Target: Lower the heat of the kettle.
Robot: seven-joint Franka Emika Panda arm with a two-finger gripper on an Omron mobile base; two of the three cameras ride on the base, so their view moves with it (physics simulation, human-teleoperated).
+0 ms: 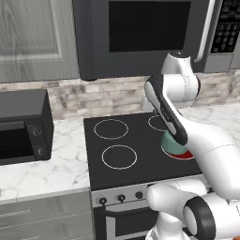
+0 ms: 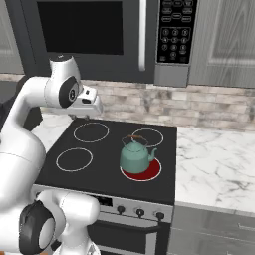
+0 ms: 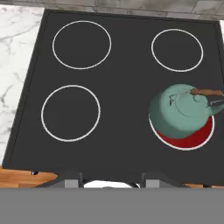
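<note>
Kettle (image 2: 135, 156): rigid, smooth, likely top-heavy; best taken by its arched handle (image 2: 139, 138). Tool (image 2: 87, 115): jaw open and empty.

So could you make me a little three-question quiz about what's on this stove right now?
1. True or false: the kettle sits on a burner that glows red.
2. How many burner rings on the stovetop are not glowing?
3. Where is the claw? A) gripping the kettle's handle B) up in the air above the stovetop, away from the kettle C) on a front knob

Key: 1 true; 2 three; 3 B
</note>
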